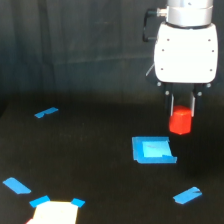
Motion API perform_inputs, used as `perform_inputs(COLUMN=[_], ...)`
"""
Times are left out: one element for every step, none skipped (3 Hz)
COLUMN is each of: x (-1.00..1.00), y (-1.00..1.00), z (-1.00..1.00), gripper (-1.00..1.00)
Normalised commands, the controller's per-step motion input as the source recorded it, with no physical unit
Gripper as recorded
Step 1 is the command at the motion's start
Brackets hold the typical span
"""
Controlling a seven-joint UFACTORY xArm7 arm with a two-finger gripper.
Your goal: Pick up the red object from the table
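Note:
The red object is a small bright red-orange stubby block. It hangs between the two thin fingers of my gripper, which is shut on its upper part. The block is lifted off the black table, above and to the right of the blue square patch. The gripper's white body fills the upper right of the exterior view, pointing straight down.
A flat blue square patch lies just below and left of the held block. Blue tape strips lie at the left, lower left and lower right. A pale patch with blue corners sits at the bottom edge.

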Motion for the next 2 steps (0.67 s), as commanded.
perform_inputs(x=[0.95, 1.0], y=[0.08, -0.14], z=[0.9, 1.0], gripper=[-0.67, -1.0])
